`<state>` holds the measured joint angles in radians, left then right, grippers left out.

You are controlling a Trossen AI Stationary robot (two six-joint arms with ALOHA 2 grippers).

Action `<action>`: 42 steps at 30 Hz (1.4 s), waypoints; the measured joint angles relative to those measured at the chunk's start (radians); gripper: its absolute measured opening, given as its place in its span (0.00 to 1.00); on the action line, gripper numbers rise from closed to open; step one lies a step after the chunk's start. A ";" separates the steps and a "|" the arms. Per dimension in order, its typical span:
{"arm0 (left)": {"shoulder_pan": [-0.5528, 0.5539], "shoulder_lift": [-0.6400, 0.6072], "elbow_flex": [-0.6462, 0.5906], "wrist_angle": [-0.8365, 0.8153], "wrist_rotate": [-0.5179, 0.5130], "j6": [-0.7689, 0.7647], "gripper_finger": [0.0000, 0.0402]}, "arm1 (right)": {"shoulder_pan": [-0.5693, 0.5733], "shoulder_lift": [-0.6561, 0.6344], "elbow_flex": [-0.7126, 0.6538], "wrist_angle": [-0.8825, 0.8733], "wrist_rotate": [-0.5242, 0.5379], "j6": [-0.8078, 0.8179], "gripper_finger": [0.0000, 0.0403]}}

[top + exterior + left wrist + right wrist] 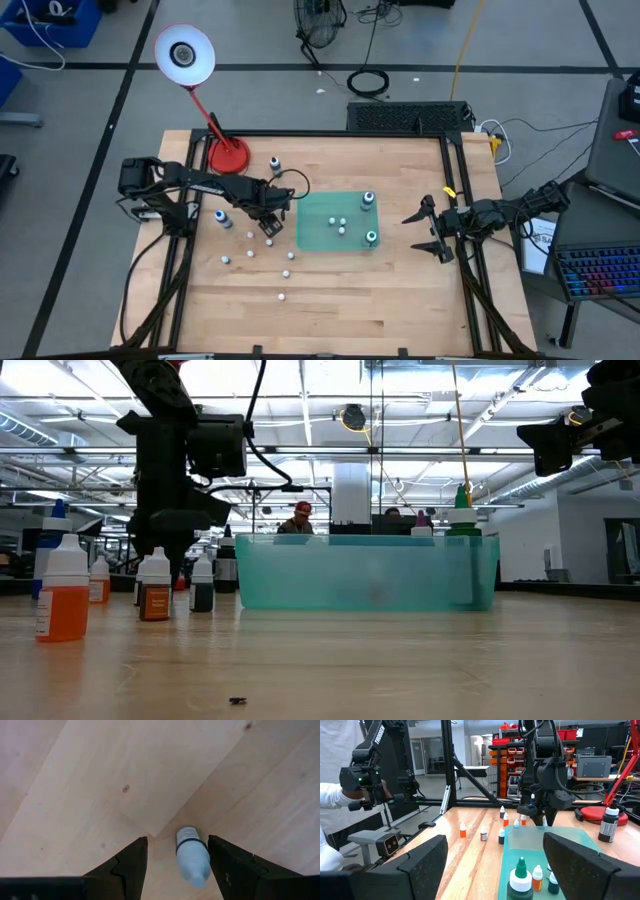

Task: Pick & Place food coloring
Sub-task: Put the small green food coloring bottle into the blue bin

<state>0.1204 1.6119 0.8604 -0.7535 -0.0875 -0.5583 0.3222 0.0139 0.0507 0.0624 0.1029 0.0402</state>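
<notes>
Left of centre in the overhead frame, the left pincer (270,222) hangs spread over a small pale-blue capped food-coloring bottle (191,855) upright on the wooden surface (400,300); an off-centre descent could topple it.

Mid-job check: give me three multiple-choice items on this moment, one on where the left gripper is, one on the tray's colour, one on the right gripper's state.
1. The left gripper is:
A. over the tray
B. just off the tray's left edge, over a bottle
C. by the lamp base

2. The tray is:
A. green
B. red
C. white

3. The right gripper is:
A. shut on a bottle
B. open, empty
C. out of view

Answers:
1 B, the left wrist view shows a bottle between its open fingers.
2 A, the high view shows green.
3 B, its fingers are spread right of the tray.
</notes>
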 joint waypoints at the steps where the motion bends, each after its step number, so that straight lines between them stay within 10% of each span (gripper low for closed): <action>1: 0.000 0.000 0.000 0.000 0.000 0.000 0.52 | 0.000 0.000 0.000 0.000 0.000 0.000 0.78; 7: 0.000 0.000 0.000 0.001 -0.009 0.030 0.47 | 0.000 0.000 0.000 0.000 0.000 0.000 0.78; 14: 0.000 0.000 0.001 0.003 -0.009 0.056 0.17 | 0.000 0.000 0.000 0.000 0.000 0.000 0.78; 21: -0.026 -0.055 0.038 -0.017 0.015 0.080 0.16 | 0.000 0.000 0.000 0.000 0.000 0.000 0.78; 32: -0.215 -0.055 0.427 -0.105 -0.062 0.098 0.16 | 0.000 0.000 0.000 0.000 0.000 0.000 0.78; 42: -0.312 0.237 0.759 -0.120 -0.142 0.312 0.16 | 0.000 0.001 0.000 0.000 0.000 0.000 0.78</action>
<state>-0.1921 1.8491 1.6193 -0.8734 -0.2298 -0.2465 0.3223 0.0147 0.0507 0.0620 0.1029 0.0402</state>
